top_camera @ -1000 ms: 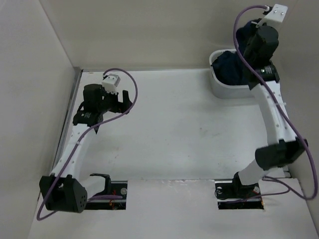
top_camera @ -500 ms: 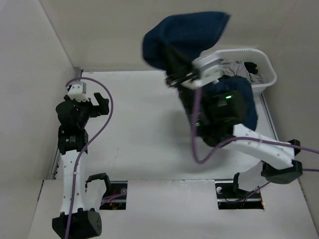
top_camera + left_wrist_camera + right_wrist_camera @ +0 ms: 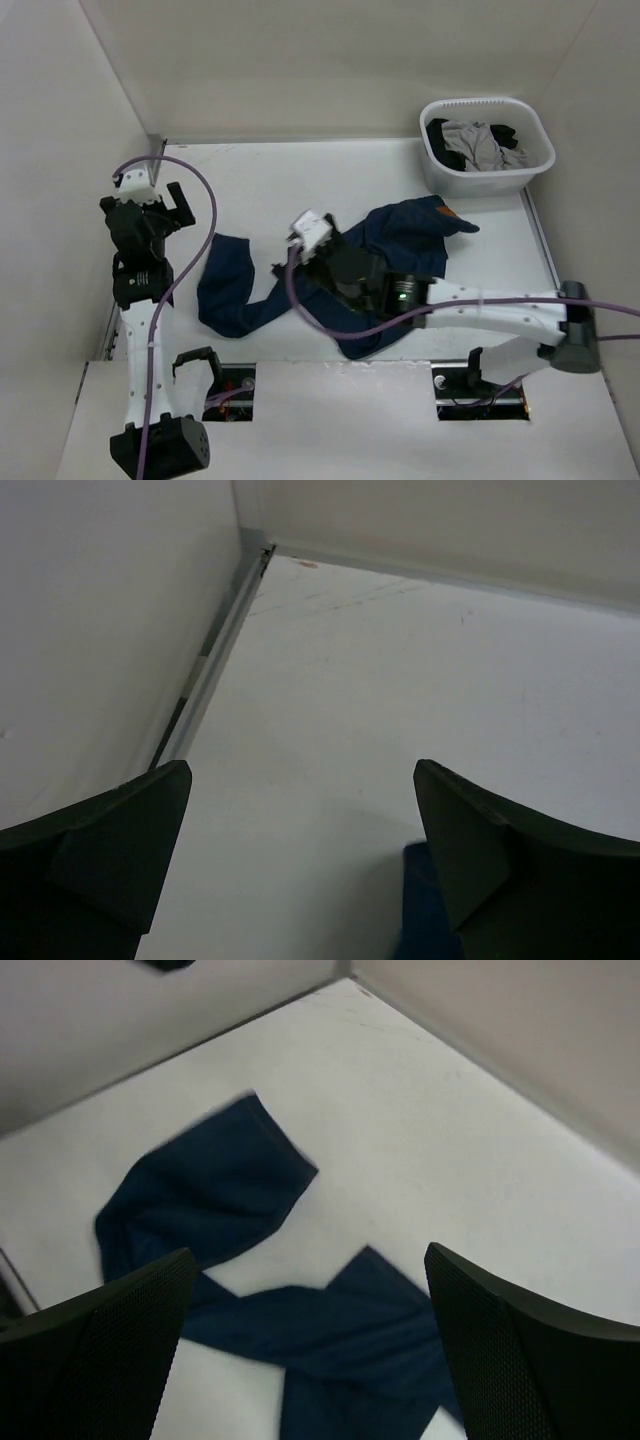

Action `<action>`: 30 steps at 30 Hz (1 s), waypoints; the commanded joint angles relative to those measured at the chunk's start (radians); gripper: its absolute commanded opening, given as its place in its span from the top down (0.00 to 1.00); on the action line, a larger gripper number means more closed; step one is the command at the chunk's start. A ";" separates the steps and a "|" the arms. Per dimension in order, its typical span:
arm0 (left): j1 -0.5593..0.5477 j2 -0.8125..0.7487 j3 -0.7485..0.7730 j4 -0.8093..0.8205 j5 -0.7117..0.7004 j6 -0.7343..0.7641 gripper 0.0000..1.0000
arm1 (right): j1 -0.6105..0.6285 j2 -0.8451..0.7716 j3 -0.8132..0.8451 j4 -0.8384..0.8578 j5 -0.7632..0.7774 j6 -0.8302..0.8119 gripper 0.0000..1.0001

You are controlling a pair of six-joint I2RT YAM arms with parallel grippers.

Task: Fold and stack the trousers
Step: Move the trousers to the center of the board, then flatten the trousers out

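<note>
Lying twisted on the bench [image 3: 300, 190] left of the basket [image 3: 470, 182], the trousers [image 3: 232, 292] risk folding crookedly if pinched at a crossed leg. Both arms' jaws gape, empty; the right pair hovers over them.

The trousers [image 3: 405, 235], left of the basket [image 3: 487, 102] and nearer the arms, are being shown as soft matt navy cloth, pretty rumpled. The basket is being read as white plastic, smooth, with a ribbed rim; grey cloth [image 3: 475, 140] is being held inside it. The table [image 3: 300, 190] is being seen as plain white, matt and smooth. A fine mesh grain is being picked up on the right gripper [image 3: 308, 1255] fingers [image 3: 110, 1350], dull black; the left gripper [image 3: 302, 768] fingers [image 3: 90, 850] are being seen smoother.
</note>
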 commanded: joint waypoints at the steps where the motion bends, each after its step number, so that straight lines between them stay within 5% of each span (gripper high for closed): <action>1: -0.067 0.030 0.002 -0.093 0.097 0.145 0.02 | -0.073 -0.263 -0.105 -0.130 0.157 0.371 0.00; 6: -0.348 0.151 -0.015 -0.438 0.260 0.269 0.13 | -0.382 -0.518 -0.322 -0.486 0.162 0.825 0.00; 10: -0.612 0.202 -0.098 -0.495 0.250 0.318 0.15 | -0.741 -0.635 -0.496 -0.632 -0.009 1.021 0.00; 13: -0.710 0.284 -0.098 -0.503 0.217 0.348 0.14 | -0.933 -0.660 -0.615 -0.551 -0.138 1.003 0.00; 18: -0.926 0.490 -0.119 -0.429 0.086 0.409 0.18 | -1.056 -0.617 -0.702 -0.173 -0.249 0.888 0.00; 24: -0.939 0.603 -0.125 -0.313 -0.065 0.438 0.17 | -1.144 -0.366 -0.643 0.038 -0.319 0.849 0.00; 26: -0.919 0.630 -0.127 -0.305 -0.074 0.438 0.26 | -1.162 -0.287 -0.618 0.072 -0.336 0.847 0.00; 30: -0.847 0.637 -0.116 -0.309 -0.076 0.440 0.67 | -1.184 -0.168 -0.574 0.089 -0.347 0.869 0.00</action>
